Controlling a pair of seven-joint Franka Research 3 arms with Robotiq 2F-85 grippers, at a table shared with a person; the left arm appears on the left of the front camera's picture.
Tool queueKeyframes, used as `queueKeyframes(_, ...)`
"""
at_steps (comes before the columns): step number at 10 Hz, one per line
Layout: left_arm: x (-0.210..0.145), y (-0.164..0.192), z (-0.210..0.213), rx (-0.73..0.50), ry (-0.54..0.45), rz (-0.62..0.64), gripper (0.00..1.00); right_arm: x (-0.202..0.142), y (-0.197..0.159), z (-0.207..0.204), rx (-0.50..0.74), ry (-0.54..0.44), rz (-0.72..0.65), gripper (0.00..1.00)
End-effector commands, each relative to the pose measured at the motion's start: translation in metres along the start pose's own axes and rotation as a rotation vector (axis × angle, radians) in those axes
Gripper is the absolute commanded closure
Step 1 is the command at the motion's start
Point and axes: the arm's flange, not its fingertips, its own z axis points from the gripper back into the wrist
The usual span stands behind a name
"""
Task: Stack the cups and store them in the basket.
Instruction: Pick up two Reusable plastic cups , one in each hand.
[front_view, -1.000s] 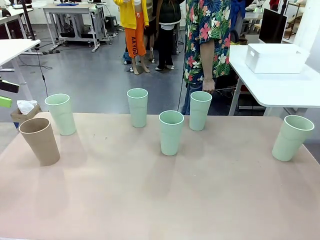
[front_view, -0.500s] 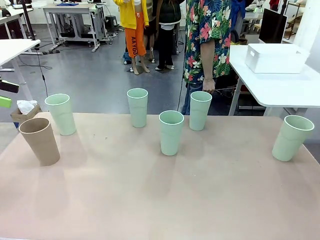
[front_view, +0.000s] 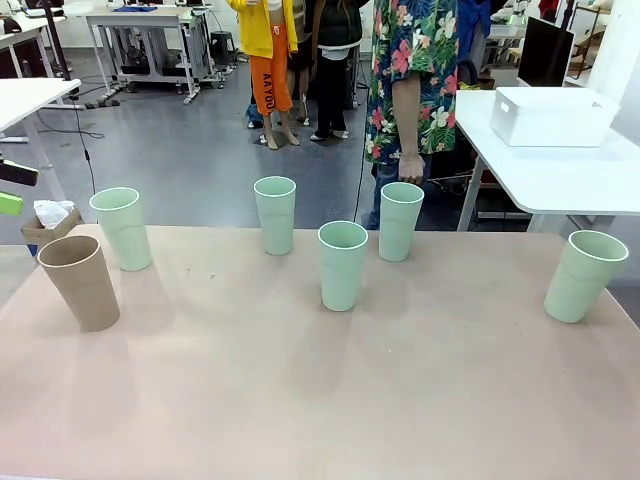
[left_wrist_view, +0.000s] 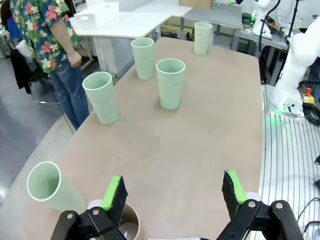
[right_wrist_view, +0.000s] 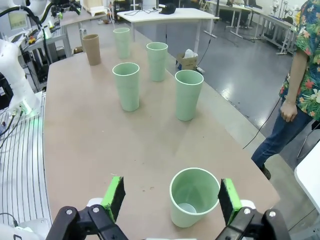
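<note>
Several cups stand upright and apart on the tan table: a tan-brown cup (front_view: 78, 282) at the left, and mint ones at the far left (front_view: 121, 228), the middle (front_view: 343, 265) and the right (front_view: 583, 275). The white basket (front_view: 553, 115) sits on a side table at the back right. In the left wrist view my left gripper (left_wrist_view: 174, 192) hangs open above the table's end, with the tan-brown cup (left_wrist_view: 131, 225) under one finger. In the right wrist view my right gripper (right_wrist_view: 171, 197) is open, with a mint cup (right_wrist_view: 194, 196) below and between its pads, untouched.
A person in a floral shirt (front_view: 415, 80) stands at the far edge with a hand (front_view: 411, 168) hanging just behind a mint cup (front_view: 400, 221). The near half of the table (front_view: 320, 400) is bare. The white side table (front_view: 560, 180) stands off to the right.
The person at the far side has shifted slightly to the left. The cups stand where they were.
</note>
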Motion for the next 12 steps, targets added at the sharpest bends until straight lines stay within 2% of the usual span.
queueKeyframes(1,0.0014,0.0006,0.0009,-0.006,-0.010,-0.012,0.00,0.0009,-0.0020,0.0002,-0.002,-0.022,0.017,0.00)
queueKeyframes(12,0.0014,0.0006,0.0009,-0.006,-0.010,-0.012,0.00,0.0009,-0.0020,0.0002,-0.002,-0.022,0.017,0.00)
